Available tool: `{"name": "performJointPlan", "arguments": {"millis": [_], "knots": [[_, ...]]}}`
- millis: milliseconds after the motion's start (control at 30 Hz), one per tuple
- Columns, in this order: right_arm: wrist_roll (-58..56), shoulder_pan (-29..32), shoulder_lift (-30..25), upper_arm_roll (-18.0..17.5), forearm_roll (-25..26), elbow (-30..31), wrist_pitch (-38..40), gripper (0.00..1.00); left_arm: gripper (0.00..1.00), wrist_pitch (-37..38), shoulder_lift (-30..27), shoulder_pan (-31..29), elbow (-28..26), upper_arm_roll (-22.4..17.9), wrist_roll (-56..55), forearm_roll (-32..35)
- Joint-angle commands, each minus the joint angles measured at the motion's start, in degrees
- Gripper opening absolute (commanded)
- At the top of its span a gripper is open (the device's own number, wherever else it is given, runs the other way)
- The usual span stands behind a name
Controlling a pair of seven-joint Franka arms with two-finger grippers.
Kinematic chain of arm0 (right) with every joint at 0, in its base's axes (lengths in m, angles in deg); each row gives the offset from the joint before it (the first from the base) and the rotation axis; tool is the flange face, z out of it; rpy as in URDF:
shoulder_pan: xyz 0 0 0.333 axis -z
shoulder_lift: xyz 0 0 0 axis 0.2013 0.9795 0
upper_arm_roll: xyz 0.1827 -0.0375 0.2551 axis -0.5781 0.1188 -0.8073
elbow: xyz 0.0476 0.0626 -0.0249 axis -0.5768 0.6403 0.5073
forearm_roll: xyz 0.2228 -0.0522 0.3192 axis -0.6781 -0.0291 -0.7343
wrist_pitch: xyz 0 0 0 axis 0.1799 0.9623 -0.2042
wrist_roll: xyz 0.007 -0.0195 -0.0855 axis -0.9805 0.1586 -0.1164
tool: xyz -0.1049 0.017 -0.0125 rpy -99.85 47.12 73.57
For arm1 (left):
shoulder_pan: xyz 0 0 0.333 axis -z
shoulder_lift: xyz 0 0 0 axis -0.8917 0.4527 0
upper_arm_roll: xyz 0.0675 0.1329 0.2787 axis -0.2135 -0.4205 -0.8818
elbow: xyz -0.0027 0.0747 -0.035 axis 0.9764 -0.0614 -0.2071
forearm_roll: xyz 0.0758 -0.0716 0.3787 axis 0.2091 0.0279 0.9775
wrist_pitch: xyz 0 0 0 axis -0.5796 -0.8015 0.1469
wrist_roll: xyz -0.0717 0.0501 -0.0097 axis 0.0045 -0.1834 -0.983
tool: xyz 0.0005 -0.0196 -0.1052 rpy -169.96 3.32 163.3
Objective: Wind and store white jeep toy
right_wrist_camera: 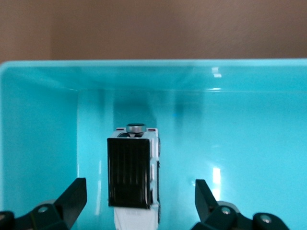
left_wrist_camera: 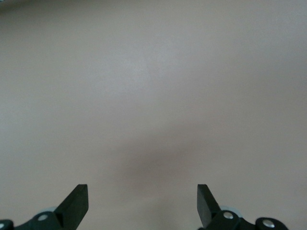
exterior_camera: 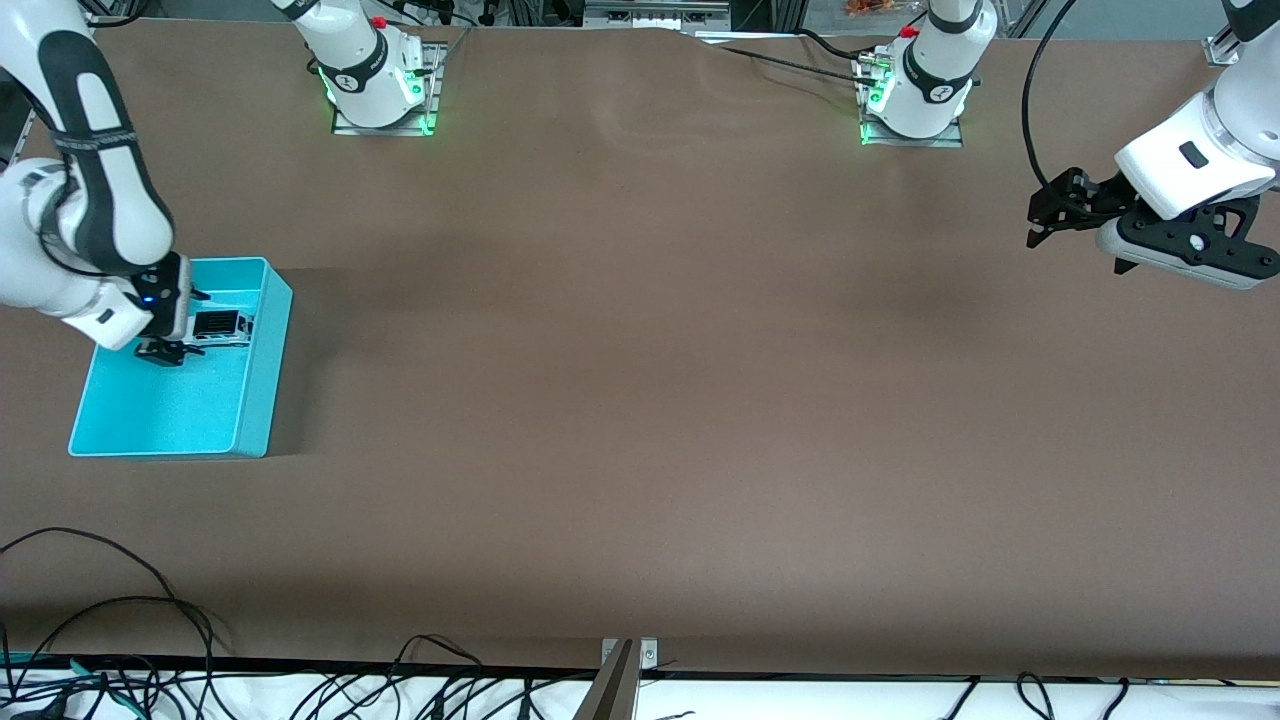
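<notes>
The white jeep toy lies inside the turquoise bin, in the part of the bin farther from the front camera, at the right arm's end of the table. In the right wrist view the jeep toy shows its black roof and a round grey knob at one end. My right gripper reaches down toward the bin. It is open, and its fingers are above the jeep, clear of it. My left gripper waits open over bare table at the left arm's end, holding nothing.
The brown table top stretches between the two arms. The bases of two other arms stand along the edge farthest from the front camera. Loose black cables lie along the edge nearest that camera.
</notes>
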Motion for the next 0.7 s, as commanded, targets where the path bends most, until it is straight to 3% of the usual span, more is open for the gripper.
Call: {"name": "performJointPlan", "arguments": {"millis": [0, 300, 667], "knots": [[0.46, 0.13, -2.02, -1.73, -1.59, -7.14, 9.62, 1.00, 1.00, 0.39, 0.30, -0.47, 0.85, 0.18, 0.05, -1.00], [14.24, -0.04, -3.43, -5.16, -0.97, -18.75, 21.65, 1.00, 1.00, 0.39, 0.30, -0.47, 0.85, 0.18, 0.05, -1.00], [51.32, -3.65, -7.74, -9.64, 4.04, -24.99, 31.32, 1.00, 1.00, 0.39, 0.30, -0.47, 0.76, 0.18, 0.05, -1.00]]}}
